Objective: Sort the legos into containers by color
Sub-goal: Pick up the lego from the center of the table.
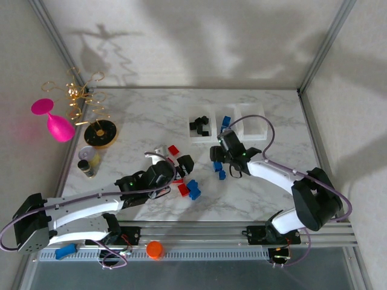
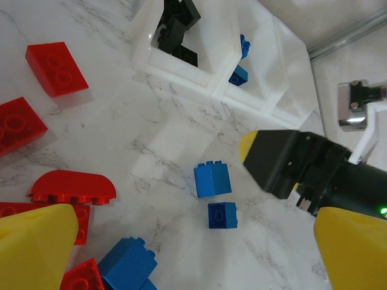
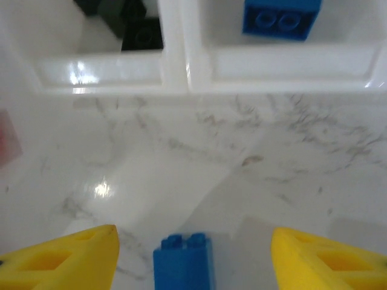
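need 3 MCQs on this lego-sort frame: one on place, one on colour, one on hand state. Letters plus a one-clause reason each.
1. In the top view, which bin of the row holds the black bricks?
A. left
B. middle
C. right

2. What colour is the brick that the right hand is above?
A. red
B. black
C. blue

3. How is the right hand?
A. shut on a brick
B. open, with the brick standing free below its fingers
C. shut and empty

Answers:
1 A: the black bricks lie in the left bin.
2 C: the right wrist view shows it plainly blue.
3 B: the fingers are apart and still above the brick, which stands on the marble table.
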Controlling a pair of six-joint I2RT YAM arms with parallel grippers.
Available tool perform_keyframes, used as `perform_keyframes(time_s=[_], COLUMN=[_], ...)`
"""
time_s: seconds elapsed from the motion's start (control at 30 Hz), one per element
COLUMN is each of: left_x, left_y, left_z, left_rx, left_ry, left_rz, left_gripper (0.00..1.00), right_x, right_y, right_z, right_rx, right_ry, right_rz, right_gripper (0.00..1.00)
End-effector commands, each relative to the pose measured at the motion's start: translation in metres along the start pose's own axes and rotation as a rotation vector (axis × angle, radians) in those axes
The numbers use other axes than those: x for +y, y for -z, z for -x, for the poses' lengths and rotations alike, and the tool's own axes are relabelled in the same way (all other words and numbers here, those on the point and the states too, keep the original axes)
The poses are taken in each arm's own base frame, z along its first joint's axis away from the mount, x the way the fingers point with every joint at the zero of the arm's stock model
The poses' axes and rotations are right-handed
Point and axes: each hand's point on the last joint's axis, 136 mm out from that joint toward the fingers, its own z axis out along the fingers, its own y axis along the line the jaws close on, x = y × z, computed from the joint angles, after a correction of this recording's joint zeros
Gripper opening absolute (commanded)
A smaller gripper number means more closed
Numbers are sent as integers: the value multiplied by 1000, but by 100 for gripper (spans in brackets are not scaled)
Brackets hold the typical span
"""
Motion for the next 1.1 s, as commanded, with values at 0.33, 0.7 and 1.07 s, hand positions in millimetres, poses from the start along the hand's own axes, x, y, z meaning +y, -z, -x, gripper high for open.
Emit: perform_keyframes(time_s=[0.33, 0.7, 1.07], left_x=[4, 5, 6], left_y=[7, 7, 8], left_z=[-3, -1, 0], left_rx=[-28, -38, -43], left_ry=[48, 41, 26], left_rz=[-5, 6, 15], left_gripper=[100, 100, 100], right_x=[4, 4, 11], right_y=[-17, -35, -35], right_z=[-37, -41, -38], right_rx=[35, 62, 56], right_ry=[33, 90, 80], right_rz=[-91, -123, -93], right_gripper=[72, 54, 36])
